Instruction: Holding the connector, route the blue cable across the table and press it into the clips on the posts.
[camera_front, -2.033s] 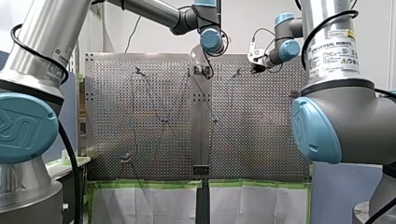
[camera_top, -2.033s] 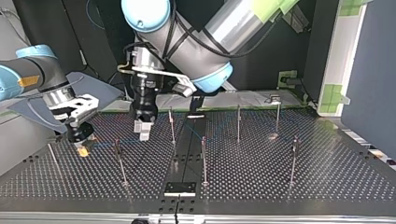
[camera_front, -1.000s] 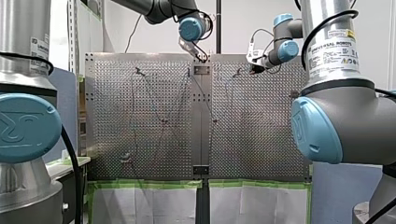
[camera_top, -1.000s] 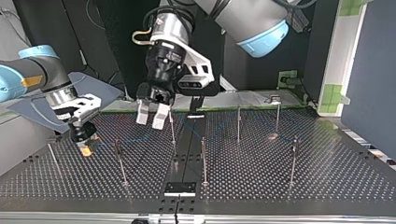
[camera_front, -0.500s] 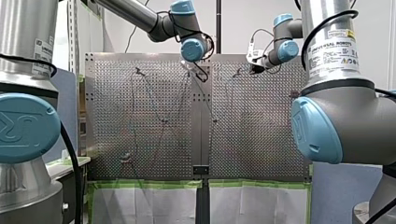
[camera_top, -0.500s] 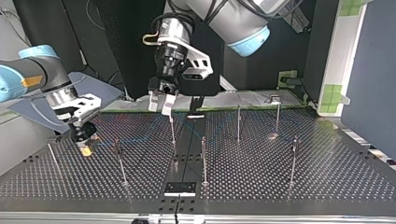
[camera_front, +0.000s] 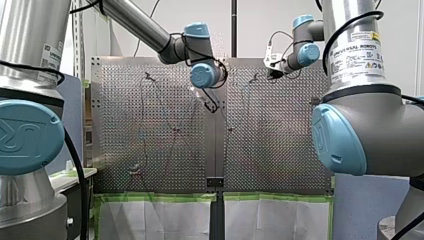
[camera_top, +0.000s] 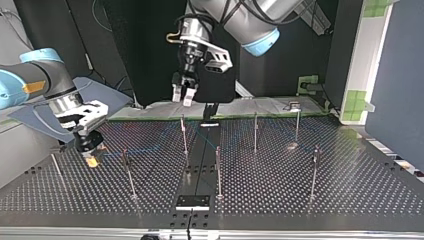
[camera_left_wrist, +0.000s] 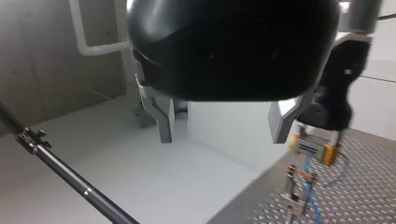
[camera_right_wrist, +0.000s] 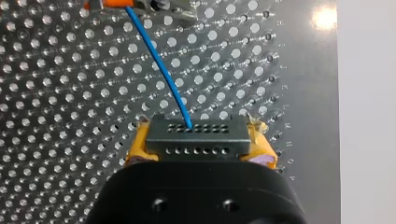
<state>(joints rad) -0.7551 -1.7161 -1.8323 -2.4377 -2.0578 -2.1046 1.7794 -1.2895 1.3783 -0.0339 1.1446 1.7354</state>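
In the right wrist view my right gripper (camera_right_wrist: 198, 148) is shut, its yellow pads (camera_right_wrist: 136, 148) clamping the grey connector (camera_right_wrist: 196, 133). The blue cable (camera_right_wrist: 163, 70) leaves the connector and runs ahead to a clip (camera_right_wrist: 163, 7) just above the perforated plate. At the top view's left the same gripper (camera_top: 89, 150) stays low by the cable (camera_top: 114, 152). My left gripper (camera_top: 183, 95) hangs high over the table's far edge. Its fingers stand open with nothing between them (camera_left_wrist: 223, 126). Thin posts (camera_top: 183, 132) stand across the table (camera_top: 280, 190).
More posts (camera_top: 218, 170) (camera_top: 314, 170) rise near the middle and at the top view's right. A black plate (camera_top: 192, 201) sits at the near edge. In the left wrist view a dark post (camera_left_wrist: 70, 177) slants past beside my left gripper.
My left gripper opened, rose from beside the middle post and drew back toward the top view's far edge. My right arm and the connector have stayed still.
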